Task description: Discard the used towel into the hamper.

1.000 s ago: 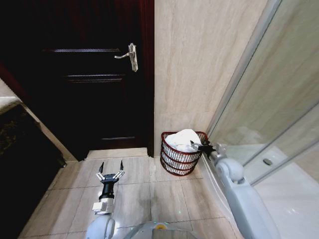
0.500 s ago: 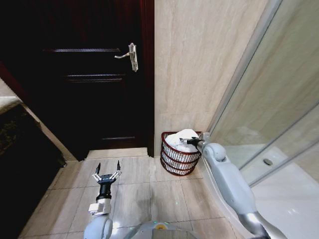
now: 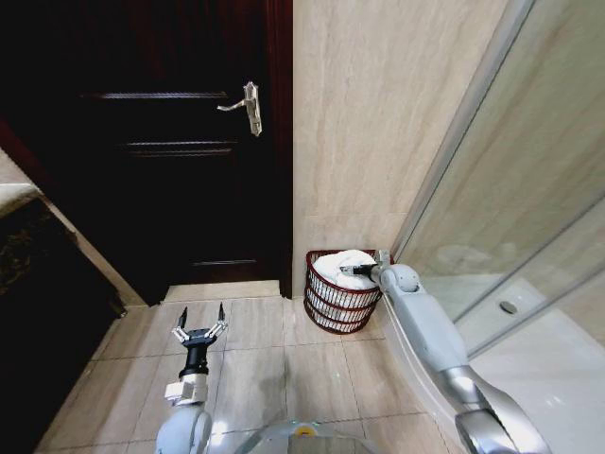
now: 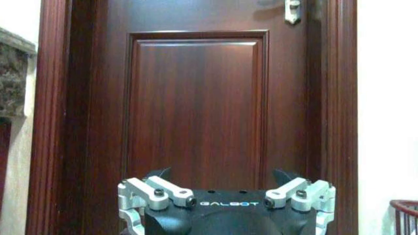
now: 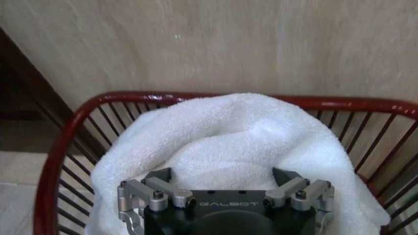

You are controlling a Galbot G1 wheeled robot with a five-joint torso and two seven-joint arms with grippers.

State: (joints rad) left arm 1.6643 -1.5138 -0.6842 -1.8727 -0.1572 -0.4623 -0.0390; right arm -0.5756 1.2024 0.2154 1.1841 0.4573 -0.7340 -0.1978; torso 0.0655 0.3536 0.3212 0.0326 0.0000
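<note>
The hamper (image 3: 333, 306) is a small reddish-brown wire basket standing on the floor against the wall between door and shower screen. A white towel (image 3: 338, 261) lies heaped inside it, rising above the rim. My right gripper (image 3: 346, 271) reaches over the hamper's right rim and rests on the towel. In the right wrist view that gripper (image 5: 222, 174) is open, its dark fingertips (image 5: 158, 174) pressed against the towel (image 5: 222, 129) inside the hamper's red rim (image 5: 78, 117). My left gripper (image 3: 197, 328) hangs open and empty over the floor tiles to the left, facing the door (image 4: 196, 107).
A dark wooden door (image 3: 170, 161) with a metal handle (image 3: 248, 106) is shut behind the hamper's left. A beige tiled wall (image 3: 378, 123) backs the hamper. A glass shower screen (image 3: 501, 208) runs along the right. A dark counter (image 3: 33, 284) stands at left.
My right gripper has moved left from the hamper's right rim onto the towel, and the arm has stretched out. The left gripper has shifted slightly left.
</note>
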